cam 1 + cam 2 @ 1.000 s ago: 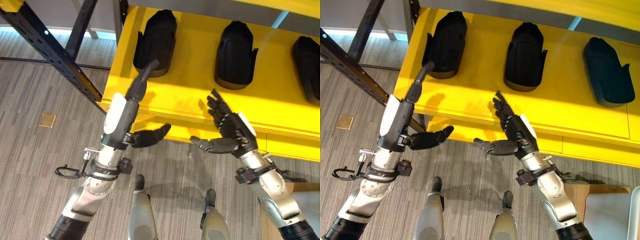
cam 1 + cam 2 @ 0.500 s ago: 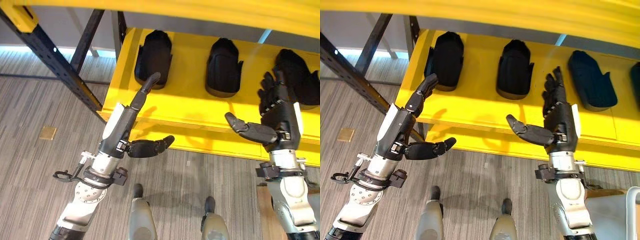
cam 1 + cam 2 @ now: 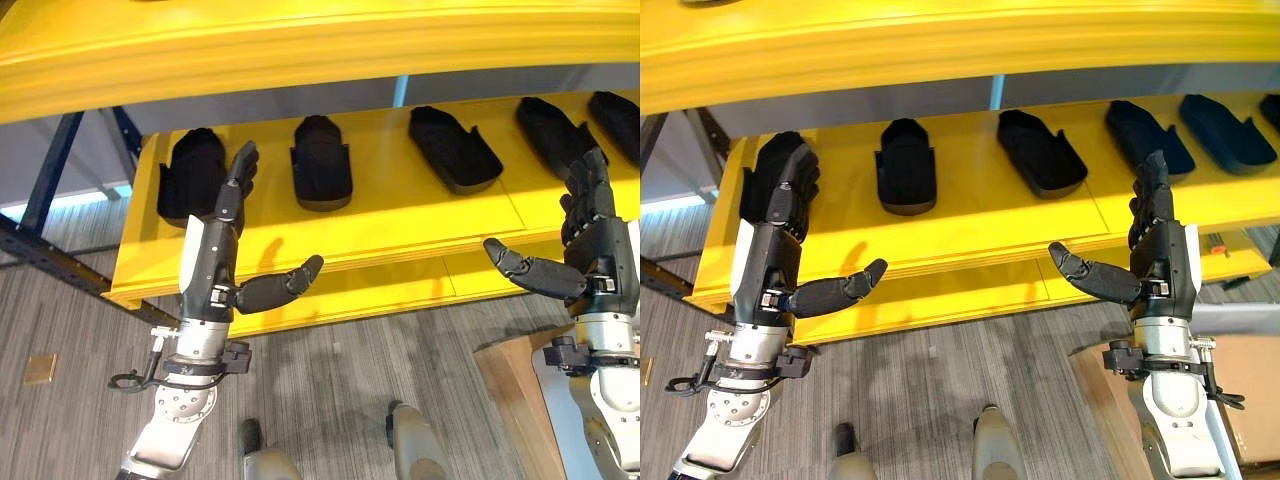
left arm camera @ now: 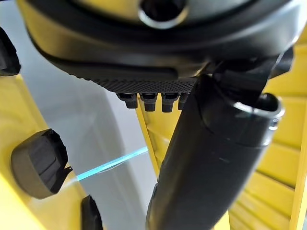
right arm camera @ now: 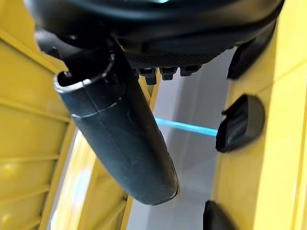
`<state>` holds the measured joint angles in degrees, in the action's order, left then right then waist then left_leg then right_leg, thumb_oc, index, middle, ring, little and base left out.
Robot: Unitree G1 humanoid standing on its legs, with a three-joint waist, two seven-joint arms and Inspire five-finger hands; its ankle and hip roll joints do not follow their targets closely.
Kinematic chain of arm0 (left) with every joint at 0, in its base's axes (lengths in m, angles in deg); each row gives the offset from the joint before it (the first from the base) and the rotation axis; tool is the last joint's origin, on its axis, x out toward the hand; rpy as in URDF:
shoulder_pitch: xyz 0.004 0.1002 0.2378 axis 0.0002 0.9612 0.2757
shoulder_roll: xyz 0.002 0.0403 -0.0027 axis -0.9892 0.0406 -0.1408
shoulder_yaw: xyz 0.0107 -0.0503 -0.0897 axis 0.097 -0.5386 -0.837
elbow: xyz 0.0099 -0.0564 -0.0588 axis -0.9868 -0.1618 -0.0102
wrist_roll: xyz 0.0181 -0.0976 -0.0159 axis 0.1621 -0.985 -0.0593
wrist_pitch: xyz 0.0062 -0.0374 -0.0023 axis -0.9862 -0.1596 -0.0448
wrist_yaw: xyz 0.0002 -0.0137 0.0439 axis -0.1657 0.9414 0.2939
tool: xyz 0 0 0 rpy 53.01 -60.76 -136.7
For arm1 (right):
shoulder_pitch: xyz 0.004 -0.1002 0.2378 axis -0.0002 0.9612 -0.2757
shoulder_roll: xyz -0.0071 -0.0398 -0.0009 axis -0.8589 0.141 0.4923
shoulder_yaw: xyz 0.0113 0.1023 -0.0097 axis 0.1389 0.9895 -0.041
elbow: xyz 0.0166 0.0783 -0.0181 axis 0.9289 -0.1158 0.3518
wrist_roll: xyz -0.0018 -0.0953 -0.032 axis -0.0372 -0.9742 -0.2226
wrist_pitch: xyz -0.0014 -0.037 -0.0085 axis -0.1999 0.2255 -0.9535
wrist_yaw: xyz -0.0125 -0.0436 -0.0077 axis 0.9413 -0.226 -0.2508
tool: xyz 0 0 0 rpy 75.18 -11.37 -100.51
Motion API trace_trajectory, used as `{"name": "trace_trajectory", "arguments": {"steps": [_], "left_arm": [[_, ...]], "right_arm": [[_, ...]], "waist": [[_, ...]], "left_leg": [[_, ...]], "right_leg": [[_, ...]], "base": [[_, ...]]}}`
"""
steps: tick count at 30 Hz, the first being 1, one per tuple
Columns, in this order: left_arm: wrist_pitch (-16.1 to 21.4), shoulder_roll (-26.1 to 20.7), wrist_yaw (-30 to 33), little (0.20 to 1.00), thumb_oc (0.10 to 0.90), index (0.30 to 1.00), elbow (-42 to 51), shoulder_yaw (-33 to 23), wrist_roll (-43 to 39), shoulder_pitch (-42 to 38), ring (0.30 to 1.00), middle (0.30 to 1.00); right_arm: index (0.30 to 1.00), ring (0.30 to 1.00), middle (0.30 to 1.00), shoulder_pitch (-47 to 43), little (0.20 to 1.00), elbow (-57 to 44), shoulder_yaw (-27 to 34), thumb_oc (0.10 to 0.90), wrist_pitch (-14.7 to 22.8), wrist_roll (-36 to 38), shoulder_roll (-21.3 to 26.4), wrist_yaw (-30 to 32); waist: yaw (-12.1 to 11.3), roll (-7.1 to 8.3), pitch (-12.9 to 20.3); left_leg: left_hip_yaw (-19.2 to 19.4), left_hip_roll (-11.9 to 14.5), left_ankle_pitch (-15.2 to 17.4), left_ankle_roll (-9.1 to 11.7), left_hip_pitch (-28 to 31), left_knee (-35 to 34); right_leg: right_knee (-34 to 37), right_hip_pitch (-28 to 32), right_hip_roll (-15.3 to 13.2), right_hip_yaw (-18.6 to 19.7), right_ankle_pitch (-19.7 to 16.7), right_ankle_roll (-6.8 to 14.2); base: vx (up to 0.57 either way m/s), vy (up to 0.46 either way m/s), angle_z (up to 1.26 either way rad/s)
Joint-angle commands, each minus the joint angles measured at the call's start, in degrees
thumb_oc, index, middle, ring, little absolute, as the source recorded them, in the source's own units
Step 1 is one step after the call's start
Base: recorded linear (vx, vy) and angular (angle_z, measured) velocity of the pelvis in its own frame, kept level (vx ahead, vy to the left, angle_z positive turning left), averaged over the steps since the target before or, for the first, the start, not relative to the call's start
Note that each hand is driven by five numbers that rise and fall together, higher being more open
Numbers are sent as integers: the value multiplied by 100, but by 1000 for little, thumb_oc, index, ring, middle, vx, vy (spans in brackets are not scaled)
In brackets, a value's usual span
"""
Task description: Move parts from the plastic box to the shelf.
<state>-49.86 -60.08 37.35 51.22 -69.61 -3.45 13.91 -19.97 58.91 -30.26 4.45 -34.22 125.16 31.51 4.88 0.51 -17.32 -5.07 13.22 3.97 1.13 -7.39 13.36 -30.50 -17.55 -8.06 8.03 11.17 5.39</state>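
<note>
Several black moulded parts lie in a row on the yellow shelf (image 3: 970, 225): one at the left (image 3: 785, 150) partly behind my left hand, then others (image 3: 905, 165), (image 3: 1040, 150), (image 3: 1145, 135). My left hand (image 3: 768, 262) is raised in front of the shelf's left end, open, fingers straight up and thumb out, holding nothing. My right hand (image 3: 1162, 262) stands upright before the shelf's right part, open and empty too. In the wrist views, each thumb (image 4: 211, 167) (image 5: 120, 143) sticks out free, with black parts (image 4: 38, 163) (image 5: 240, 124) beyond.
A second yellow shelf board (image 3: 940, 40) overhangs the row of parts just above the hands. A black steel frame beam (image 3: 60, 265) runs at the lower left. A brown cardboard box (image 3: 510, 385) stands on the grey floor at the lower right.
The camera has tilted up and swung, so the shelf now spans the view. Both hands have risen, fingers pointing up; the right hand moved almost straight up.
</note>
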Motion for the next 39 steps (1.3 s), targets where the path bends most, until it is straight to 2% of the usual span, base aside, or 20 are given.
{"name": "trace_trajectory", "arguments": {"steps": [1,2,4,5,6,9,13,14,16,17,19,22,23,24,26,29,32,33,35,39], "left_arm": [[456,-173,-2,1000,900,1000,395,-621,-92,-130,1000,1000],[475,-168,-173,1000,900,1000,378,-618,-140,-162,1000,1000],[472,-184,-410,1000,900,1000,364,-616,-133,-217,1000,1000],[453,-196,-577,1000,900,1000,392,-617,-202,-238,1000,1000],[459,-204,-676,1000,900,1000,414,-616,-221,-235,1000,1000],[478,-233,-551,1000,900,1000,459,-632,-201,-135,1000,1000],[480,-252,-588,1000,900,1000,452,-570,-320,-133,1000,1000],[486,-282,-635,1000,900,1000,450,-565,-369,-159,1000,1000],[608,-346,-681,1000,900,1000,408,-596,-231,-197,1000,1000],[650,-406,-713,1000,900,1000,365,-637,-148,-185,1000,1000],[534,-423,-840,1000,900,1000,370,-690,-251,-148,1000,1000],[548,-530,-1111,1000,900,1000,423,-779,-311,-85,1000,1000],[483,-598,-1257,1000,900,1000,432,-794,-498,-85,1000,1000],[464,-620,-1315,1000,900,1000,425,-784,-548,-103,1000,1000],[411,-715,-1452,1000,900,1000,378,-685,-562,-218,1000,1000],[404,-809,-1476,1000,900,1000,369,-545,-587,-207,1000,1000],[463,-944,-1356,1000,900,1000,435,-479,-642,-75,1000,1000],[494,-1004,-1360,1000,900,1000,430,-509,-702,-12,1000,1000],[558,-1014,-1352,1000,900,1000,415,-557,-658,81,1000,1000],[521,-898,-1516,1000,900,1000,561,-590,-737,314,1000,1000]], "right_arm": [[1000,1000,1000,-346,1000,-189,240,900,604,-192,8,50],[1000,1000,1000,-295,1000,-170,223,900,663,-345,-58,179],[1000,1000,1000,-242,1000,-170,192,900,715,-554,-145,338],[1000,1000,1000,-162,1000,-217,189,900,741,-863,-205,550],[1000,1000,1000,-91,1000,-286,173,900,759,-1305,-243,762],[1000,1000,1000,-226,1000,-347,56,900,721,-1865,-154,946],[1000,1000,1000,-431,1000,-371,-93,900,561,-2052,-10,878],[1000,1000,1000,-526,1000,-338,-149,900,541,-2014,49,881],[1000,1000,1000,-692,1000,-258,-240,900,495,-2050,46,913],[1000,1000,1000,-820,1000,-186,-323,900,472,-1912,20,859],[1000,1000,1000,-891,1000,-117,-390,900,494,-2071,-57,860],[1000,1000,1000,-929,1000,-25,-335,900,481,-2039,-139,774],[1000,1000,1000,-954,1000,15,-269,900,441,-2051,-153,822],[1000,1000,1000,-953,1000,30,-244,900,406,-2063,-164,867],[1000,1000,1000,-918,1000,65,-158,900,224,-2229,-258,1134],[1000,1000,1000,-906,1000,70,-54,900,-4,-2336,-389,1261],[1000,1000,1000,-914,1000,40,30,900,-175,-2298,-379,1172],[1000,1000,1000,-870,1000,42,64,900,-181,-2156,-309,1039],[1000,1000,1000,-834,1000,58,25,900,-128,-2299,-231,1038],[1000,1000,1000,-630,1000,13,71,900,-53,-2243,90,988]], "waist": [[14,152,484],[14,163,500],[0,192,547],[-4,182,567],[-18,190,593],[-131,211,660],[-215,299,784],[-255,333,798],[-326,344,723],[-410,363,630],[-468,393,548],[-561,465,564],[-550,505,572],[-531,521,578],[-429,542,609],[-357,561,610],[-463,686,629],[-517,809,624],[-535,901,605],[-518,872,622]], "left_leg": [[272,-768,-100,147,-19,-364],[542,-1001,-100,65,-42,-460],[791,-1219,-179,-22,-7,-701],[982,-1389,-292,-92,46,-972],[979,-1505,-421,-143,112,-1243],[565,-1598,-564,-225,235,-1641],[669,-1586,-504,-299,360,-1713],[762,-1557,-475,-318,335,-1676],[891,-1489,-388,-421,305,-1569],[957,-1414,-302,-487,293,-1440],[979,-1378,-202,-533,311,-1284],[924,-1280,-167,-471,371,-1220],[859,-1206,-133,-421,431,-1207],[826,-1180,-111,-404,452,-1201],[702,-1088,24,-360,547,-1169],[584,-942,193,-327,652,-1137],[521,-676,352,-175,526,-897],[511,-513,375,-56,398,-720],[566,-290,295,105,359,-670],[691,14,-62,320,531,-960]], "right_leg": [[1755,1240,637,-533,-317,-408],[1991,1289,692,-681,-489,-359],[2337,1366,732,-845,-743,-285],[2473,1352,789,-962,-919,-207],[2550,1333,850,-956,-1036,-162],[2563,1310,1003,-746,-1003,-190],[2512,1396,1047,-831,-897,-230],[2271,1365,1072,-950,-831,-231],[1142,1062,1079,-1196,-892,-132],[179,842,1014,-1393,-921,-29],[-258,640,810,-1377,-1002,23],[596,830,264,-1390,-1165,31],[1294,1002,28,-1270,-1449,111],[1558,1030,-64,-1171,-1582,158],[2385,1064,-369,-765,-2119,359],[2735,939,-549,-434,-2543,525],[3096,1171,-694,-710,-2319,596],[3157,1324,-690,-865,-2246,608],[3102,1410,-618,-1016,-2121,597],[2948,1582,-423,-1265,-1648,590]], "base": [[36,-188,-10],[31,-137,5],[58,-91,27],[102,-58,41],[99,-27,36],[133,62,43],[154,98,-9],[105,58,-7],[80,18,-11],[89,-32,-23],[103,-91,-50],[116,-253,-72],[124,-335,-18],[149,-422,-15],[147,-439,5],[109,-391,26],[41,-508,37],[-18,-562,47],[-39,-429,47],[41,-245,31]]}}
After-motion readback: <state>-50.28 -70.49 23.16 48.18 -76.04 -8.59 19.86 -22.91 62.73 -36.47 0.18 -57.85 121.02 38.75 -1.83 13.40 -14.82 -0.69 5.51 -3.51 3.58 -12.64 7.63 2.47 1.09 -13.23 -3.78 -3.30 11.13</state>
